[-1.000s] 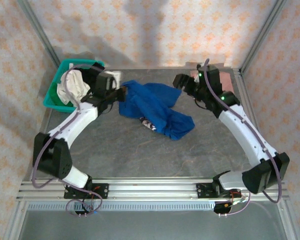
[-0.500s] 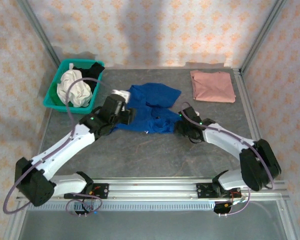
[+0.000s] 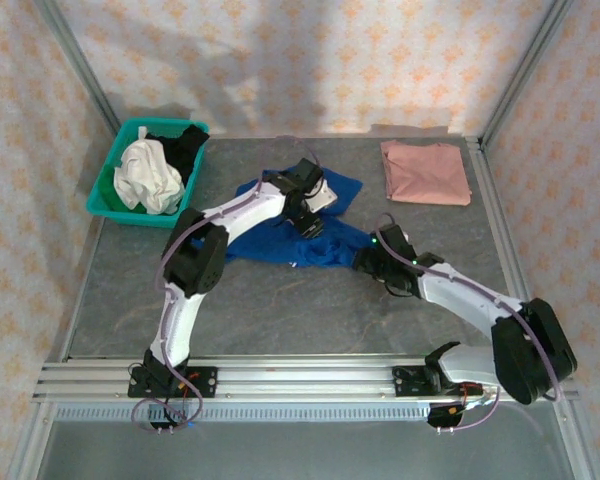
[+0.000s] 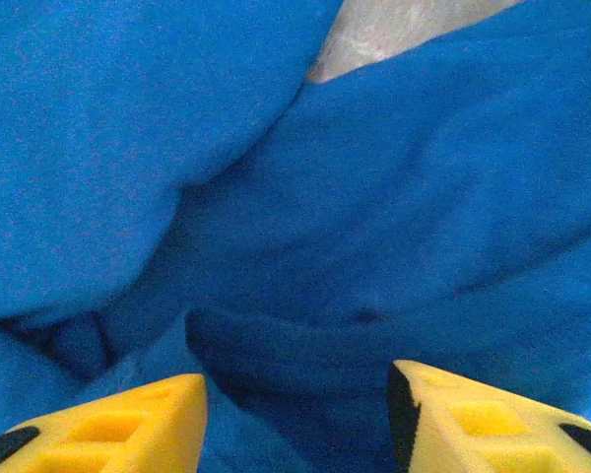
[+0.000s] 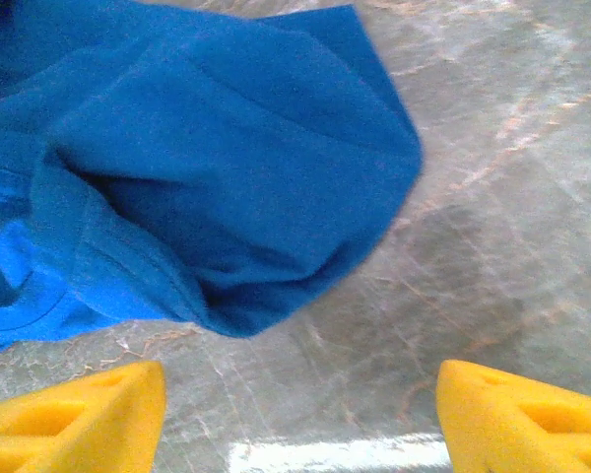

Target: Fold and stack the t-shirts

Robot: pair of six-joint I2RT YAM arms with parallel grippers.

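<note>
**Operator:** What did you record on the left?

**Inspector:** The teal basket [image 3: 108,208] stood at the far left corner with a white garment [image 3: 145,178] in it, undisturbed. Within the last second your left gripper [image 4: 295,379] had swung away from the basket side. It sat over the middle of the royal blue t-shirt [image 3: 330,245], fingers parted to a moderate gap. There was cloth beneath them, and nothing visibly pinched.

**Operator:** And the shirt itself?

**Inspector:** It was crumpled at the centre of the table [image 3: 280,310], lying in a different shape than a second before. No fold had been made.

**Operator:** The right side?

**Inspector:** Your right gripper [image 5: 300,370] had come down from the pink t-shirt [image 3: 425,172] to the blue one's right edge. Its jaws were wide over bare table, with the cloth's corner just ahead. The pink t-shirt lay folded flat at the far right corner. In my judgement you were regrasping to spread the blue shirt. Folding and stacking remained outstanding.
</note>
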